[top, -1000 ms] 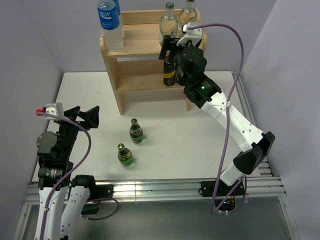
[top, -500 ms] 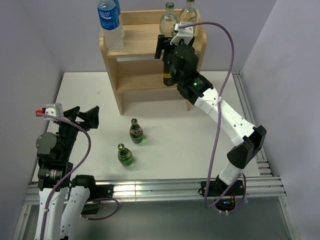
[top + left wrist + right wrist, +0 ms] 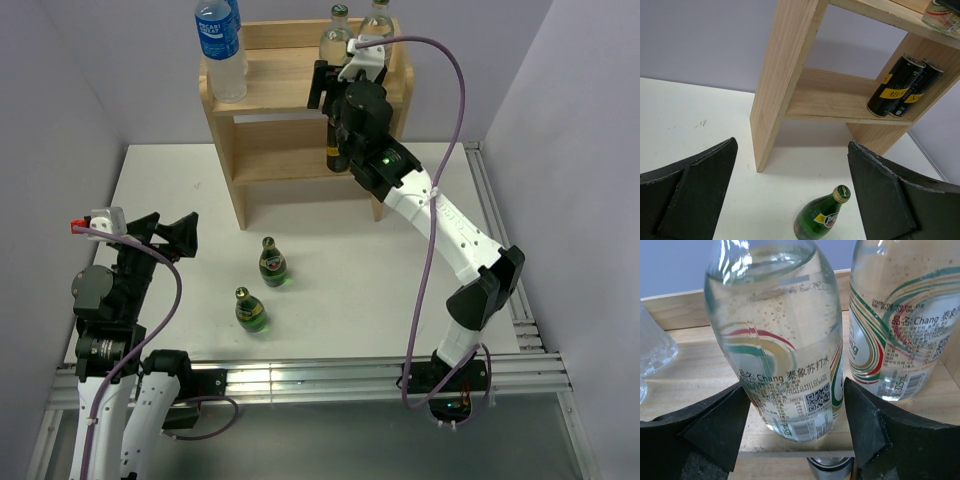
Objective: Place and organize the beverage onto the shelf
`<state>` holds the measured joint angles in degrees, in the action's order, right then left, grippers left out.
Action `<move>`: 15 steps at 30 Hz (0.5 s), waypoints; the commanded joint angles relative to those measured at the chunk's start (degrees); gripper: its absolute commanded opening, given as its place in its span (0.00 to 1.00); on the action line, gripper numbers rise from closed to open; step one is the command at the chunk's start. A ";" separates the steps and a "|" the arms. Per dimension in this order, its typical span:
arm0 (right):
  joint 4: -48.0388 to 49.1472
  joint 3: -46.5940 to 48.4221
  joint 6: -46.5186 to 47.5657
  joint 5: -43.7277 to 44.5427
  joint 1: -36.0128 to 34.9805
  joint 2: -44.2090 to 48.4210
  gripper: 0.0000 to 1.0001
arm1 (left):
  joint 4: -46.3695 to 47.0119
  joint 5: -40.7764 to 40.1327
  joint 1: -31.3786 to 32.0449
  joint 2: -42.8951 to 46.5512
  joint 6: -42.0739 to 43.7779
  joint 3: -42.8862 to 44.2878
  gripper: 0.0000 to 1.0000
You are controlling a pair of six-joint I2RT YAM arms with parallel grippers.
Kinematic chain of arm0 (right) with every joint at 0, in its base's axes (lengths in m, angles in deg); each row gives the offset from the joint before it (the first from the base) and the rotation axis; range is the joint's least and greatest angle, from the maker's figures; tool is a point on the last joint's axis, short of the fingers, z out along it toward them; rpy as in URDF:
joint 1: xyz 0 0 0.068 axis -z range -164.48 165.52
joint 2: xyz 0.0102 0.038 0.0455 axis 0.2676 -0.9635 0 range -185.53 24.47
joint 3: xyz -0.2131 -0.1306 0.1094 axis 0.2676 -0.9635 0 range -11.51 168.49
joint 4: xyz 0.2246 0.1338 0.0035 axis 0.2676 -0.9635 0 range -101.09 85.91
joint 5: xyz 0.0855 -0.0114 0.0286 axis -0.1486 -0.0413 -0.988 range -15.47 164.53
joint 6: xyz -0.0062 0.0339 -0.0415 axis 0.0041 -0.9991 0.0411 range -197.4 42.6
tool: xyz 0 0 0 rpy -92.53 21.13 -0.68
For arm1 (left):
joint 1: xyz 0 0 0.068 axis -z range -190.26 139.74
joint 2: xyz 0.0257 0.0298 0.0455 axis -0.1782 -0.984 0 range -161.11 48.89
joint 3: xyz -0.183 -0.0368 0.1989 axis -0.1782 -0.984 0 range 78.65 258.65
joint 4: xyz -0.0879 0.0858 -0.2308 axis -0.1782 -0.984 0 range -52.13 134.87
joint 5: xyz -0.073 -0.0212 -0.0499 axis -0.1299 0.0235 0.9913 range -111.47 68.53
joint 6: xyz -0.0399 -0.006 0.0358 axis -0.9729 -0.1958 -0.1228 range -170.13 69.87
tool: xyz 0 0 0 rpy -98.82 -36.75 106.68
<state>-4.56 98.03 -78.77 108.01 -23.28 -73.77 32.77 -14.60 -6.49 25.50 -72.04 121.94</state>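
Right hand: the right hand [image 3: 794,390] has shifted slightly left at the top tier over the last second, its fingers drawing inward as it came.
Grip: the fingers now sit either side of the left clear bottle [image 3: 775,330], right at the glass near its base; I cannot tell whether they are clamped on it yet.
Meaning: judged as a nudge or re-grip to tidy the top row, not a fresh placement, since this bottle already stands on the shelf [image 3: 285,80].
Clear bottle: upright, rounded glass, fizzy clear drink inside, white label with red, green and gold swirls and a barcode.
Neighbour: a second clear bottle [image 3: 900,315] stands just beside it to the right, apart from it.
Lower tier: two dark cans [image 3: 897,85] with yellow labels, touching, at the right end.
Top left: two water bottles [image 3: 220,45], well apart from the clear bottles.
Counter: two green bottles [image 3: 272,262] stand on the counter [image 3: 180,190], not yet shelved.
Left hand: left hand [image 3: 790,150] spread wide, holding nothing, looking at the farther green bottle.
Progress: six of eight drinks up, by my count.
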 commanded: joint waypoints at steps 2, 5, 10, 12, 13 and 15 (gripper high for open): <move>1.17 4.19 0.75 0.72 1.10 -1.52 0.80 | 1.11 0.95 -0.34 0.46 0.55 0.04 0.99; 0.91 4.63 0.75 0.37 1.36 -2.05 0.81 | 1.11 0.95 -0.34 0.46 0.47 0.04 0.99; 1.52 2.44 0.40 0.19 1.45 -0.82 0.98 | 1.20 1.04 -0.34 0.37 0.55 0.04 0.99; 1.79 1.74 0.31 0.19 1.37 -0.38 1.00 | 1.20 1.04 -0.34 0.46 0.47 -0.04 0.99; 1.70 1.65 0.31 0.19 1.45 -0.20 1.00 | 1.20 1.04 -0.34 0.46 0.55 0.04 0.99; 1.87 1.21 0.31 0.45 1.45 0.06 1.00 | 1.20 1.04 -0.34 0.46 0.55 0.04 0.99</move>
<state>-4.58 99.67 -78.88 107.33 -22.48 -75.43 32.77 -14.60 -6.49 25.50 -72.04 121.94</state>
